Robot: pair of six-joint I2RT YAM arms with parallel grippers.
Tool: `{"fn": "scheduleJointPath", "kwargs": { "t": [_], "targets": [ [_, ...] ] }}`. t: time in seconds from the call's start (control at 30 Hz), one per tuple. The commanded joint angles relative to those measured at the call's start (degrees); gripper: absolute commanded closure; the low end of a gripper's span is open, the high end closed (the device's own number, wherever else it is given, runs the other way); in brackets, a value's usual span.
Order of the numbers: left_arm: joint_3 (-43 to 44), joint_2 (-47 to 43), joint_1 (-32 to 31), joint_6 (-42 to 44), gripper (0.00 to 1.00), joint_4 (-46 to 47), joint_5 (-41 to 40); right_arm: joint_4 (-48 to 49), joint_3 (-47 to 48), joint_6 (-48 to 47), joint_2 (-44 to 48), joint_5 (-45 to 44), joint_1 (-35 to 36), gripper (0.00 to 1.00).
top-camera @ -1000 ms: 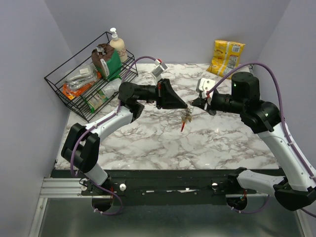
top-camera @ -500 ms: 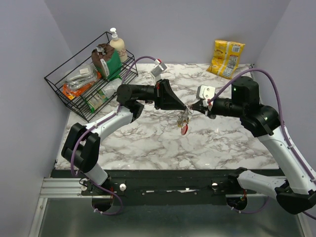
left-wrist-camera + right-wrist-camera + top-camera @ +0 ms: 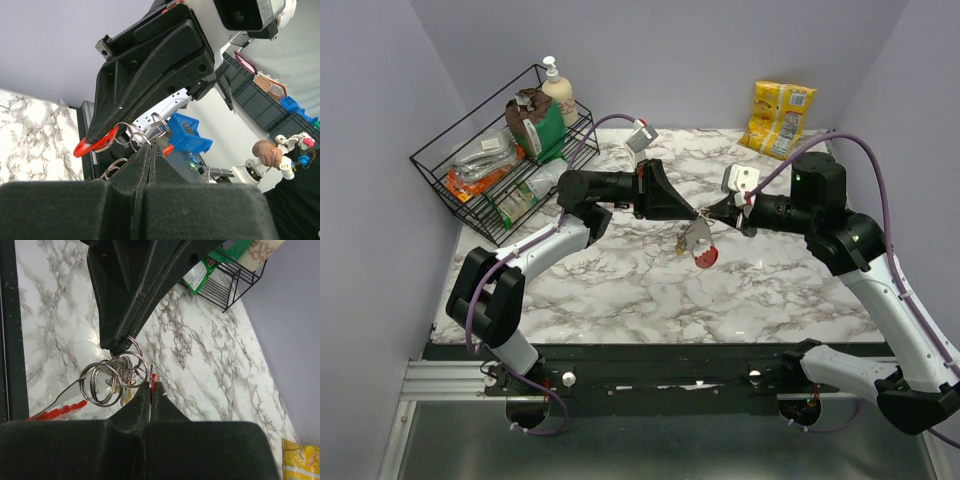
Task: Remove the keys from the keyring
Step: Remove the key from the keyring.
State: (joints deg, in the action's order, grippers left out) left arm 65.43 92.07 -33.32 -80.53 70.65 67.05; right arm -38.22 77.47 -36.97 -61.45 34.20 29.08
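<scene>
Marble-patterned table (image 3: 620, 290), top view: the left gripper (image 3: 692, 213) and right gripper (image 3: 713, 211) are meeting tip to tip above its middle, both clamped tight. The keyring (image 3: 701, 217) is hanging between the two tips, clear of the surface. The keys (image 3: 692, 238) are dangling beneath it, with a red piece (image 3: 705, 256) lowest. A wire rack (image 3: 470, 175) of packets is standing at the far left with a soap bottle (image 3: 558, 90) at its back. A yellow bag (image 3: 778, 117) is leaning against the far wall on the right.

Left wrist view: the left gripper (image 3: 150, 148) is pressing its fingers together with no gap, nipping the wire of the keyring's coiled steel rings (image 3: 145, 131). The right gripper (image 3: 97, 137) is sitting opposite, and the red loop (image 3: 92, 146) is curving at its tip.

Right wrist view: the right gripper (image 3: 150, 388) is holding its fingers flat together on a sliver of red. The keyring (image 3: 112, 377) coils are lying just ahead, touching the left gripper (image 3: 114, 346) tip above. One silvery key blade and the red piece (image 3: 55, 413) are trailing down-left over the marble.
</scene>
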Motion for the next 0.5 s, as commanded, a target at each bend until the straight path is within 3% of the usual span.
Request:
{"fn": "scheduleJointPath", "kwargs": {
  "t": [0.0,0.17,0.27,0.3,0.47],
  "targets": [
    [-0.04,-1.63,0.01,-2.79,1.00,12.93,3.36,0.86,0.13,1.73,-0.69,-6.42,-3.50,0.99],
    [-0.48,-1.81,0.10,-0.60,0.99,10.57,3.44,-0.19,3.12,1.99,-1.56,-5.98,-3.50,0.99],
    [-0.48,-1.81,0.10,0.46,0.85,8.98,3.62,-1.42,4.97,0.94,-2.18,-6.07,-3.50,0.99],
    [-0.48,-1.90,0.10,0.55,0.76,8.80,3.70,-1.68,5.58,0.85,-2.27,-6.07,-3.50,0.99],
    [-0.21,-1.90,0.10,2.83,0.56,4.51,3.97,-4.23,6.37,-2.05,-2.27,-6.16,-3.50,0.99]
  ]
}}
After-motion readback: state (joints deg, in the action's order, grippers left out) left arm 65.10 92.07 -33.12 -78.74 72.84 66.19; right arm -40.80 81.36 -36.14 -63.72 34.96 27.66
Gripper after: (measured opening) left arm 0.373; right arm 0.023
